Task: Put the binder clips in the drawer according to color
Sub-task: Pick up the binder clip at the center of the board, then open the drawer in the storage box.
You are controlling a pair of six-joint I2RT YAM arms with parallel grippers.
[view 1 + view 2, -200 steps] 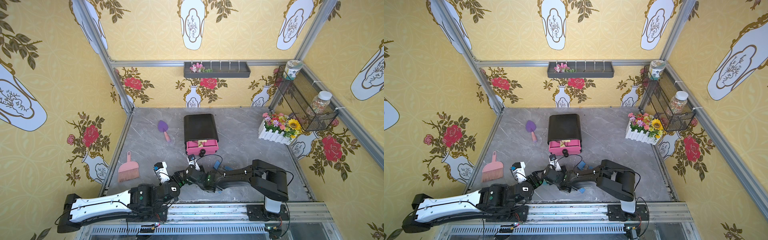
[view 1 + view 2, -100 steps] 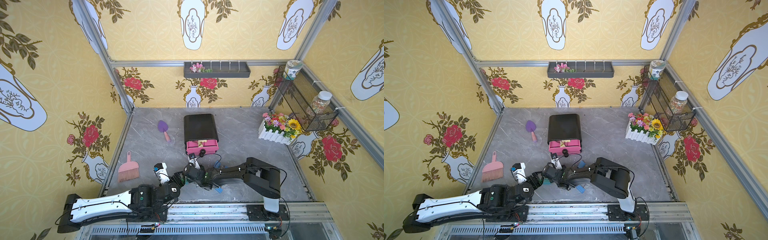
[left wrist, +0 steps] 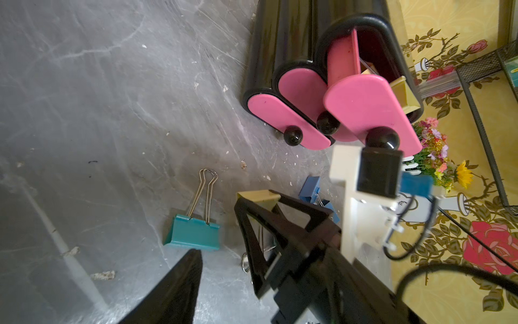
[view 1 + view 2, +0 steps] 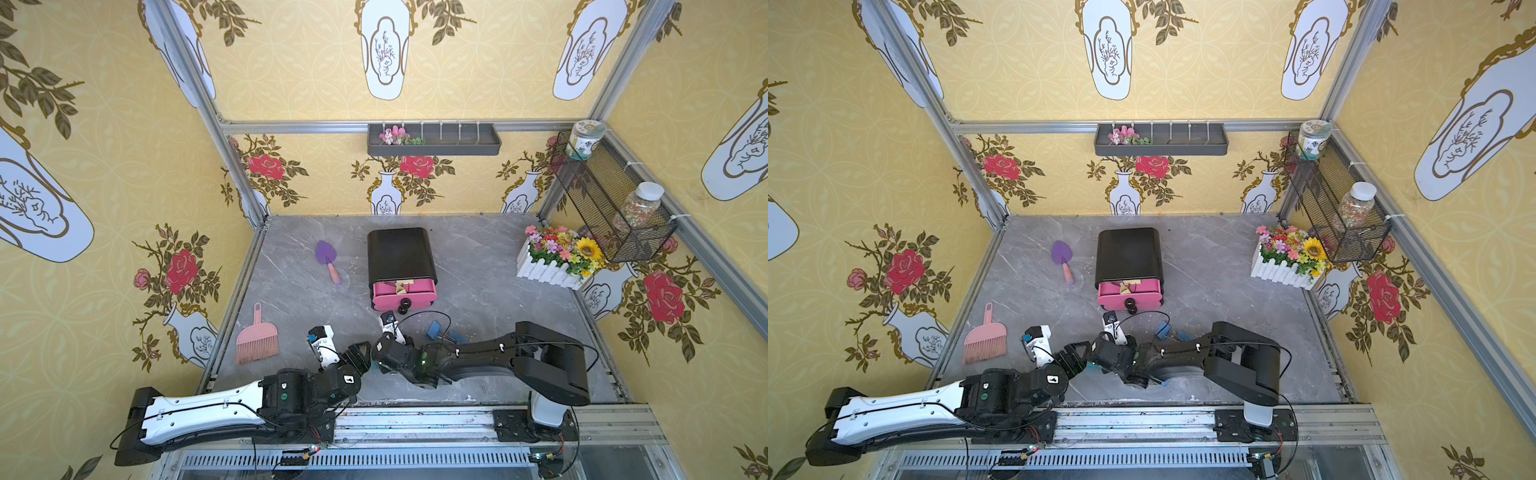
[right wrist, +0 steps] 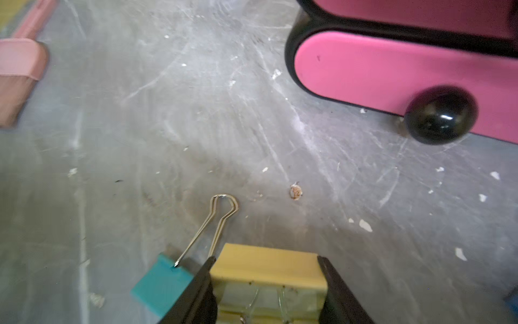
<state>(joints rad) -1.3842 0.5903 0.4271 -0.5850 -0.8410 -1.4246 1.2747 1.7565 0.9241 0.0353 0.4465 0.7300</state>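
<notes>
The right gripper was clamped on a pale yellow binder clip, its two black fingers pressed against the clip's opposite ends low over the grey table; whether the clip had left the surface could not be told. Just beside that gripper, on the side toward the left gripper, a teal clip lay flat with its silver wire handles folded together and pointing away from the fingertips. The left gripper hovered close by with its jaws apart and nothing between them. Both of its fingers showed in the left wrist view, one tip near the teal clip without touching it. Ahead of the right gripper's fingertips stood the black cabinet with three pink drawers. The top drawer was pulled out, with another yellow clip inside, and the two below it were closed. The bottom drawer's round black knob was the nearest part to the held clip, though well clear of it. Two blue clips lay behind the right gripper, beside its wrist on the cabinet side. A pink brush rested farther off, beyond the left gripper.
</notes>
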